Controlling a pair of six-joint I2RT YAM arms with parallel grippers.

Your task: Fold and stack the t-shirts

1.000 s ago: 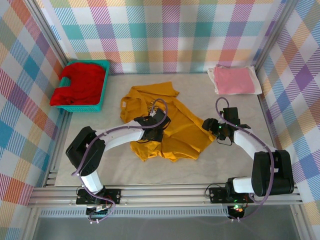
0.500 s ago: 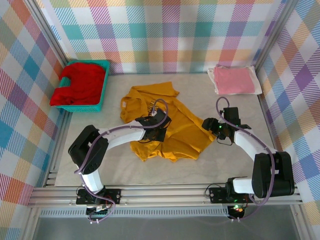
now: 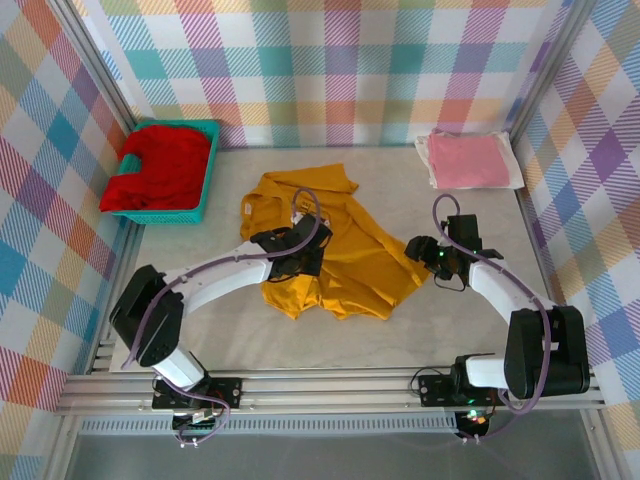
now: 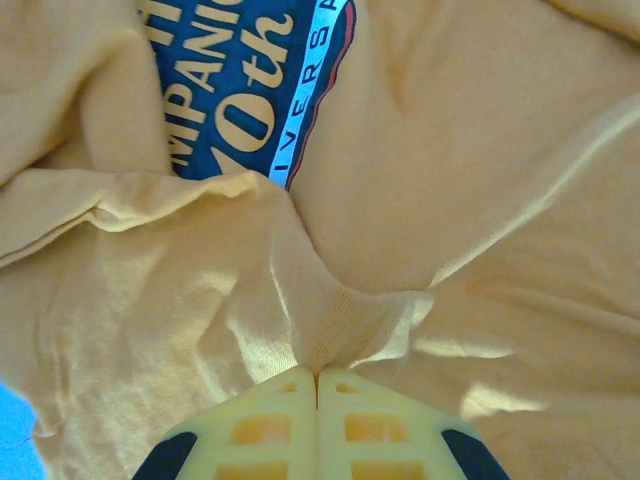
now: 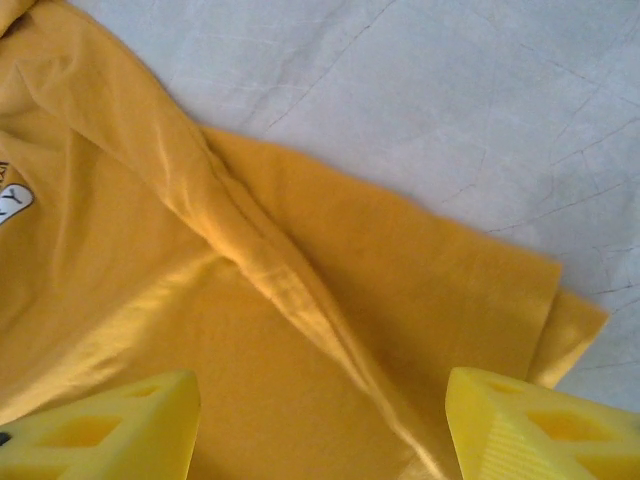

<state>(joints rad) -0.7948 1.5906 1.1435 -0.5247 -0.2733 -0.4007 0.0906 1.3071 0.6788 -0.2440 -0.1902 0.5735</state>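
For the left gripper (image 3: 302, 265): positioned over the middle of the yellow shirt (image 3: 350, 255), on the near side of the dark print (image 4: 240, 80). Jaws pressed together tip to tip, no gap between them. Pinches a raised ridge of yellow cloth, gathered to a point right at the tips in the wrist view. Beyond that ridge, up and to the left: the print, with pale lettering partly folded under. All around the tips: loose, creased yellow cloth.

For the right gripper (image 3: 415, 250): positioned at the right-hand edge of the same shirt. Jaws spread wide, one to each side of the wrist view. Between them: a stitched seam running diagonally across flat yellow cloth, with the shirt's folded corner just inside the right jaw. Grips nothing. Contact with the cloth: cannot tell.

For the shirt itself: lies crumpled and unfolded at the centre of the table (image 3: 460, 320), collar toward the left, between the two grippers.

Elsewhere: pink shirt (image 3: 468, 160), folded flat in the far right corner, well apart from both grippers. Red shirt (image 3: 160, 168), bunched inside the basket (image 3: 207, 172) at the far left.
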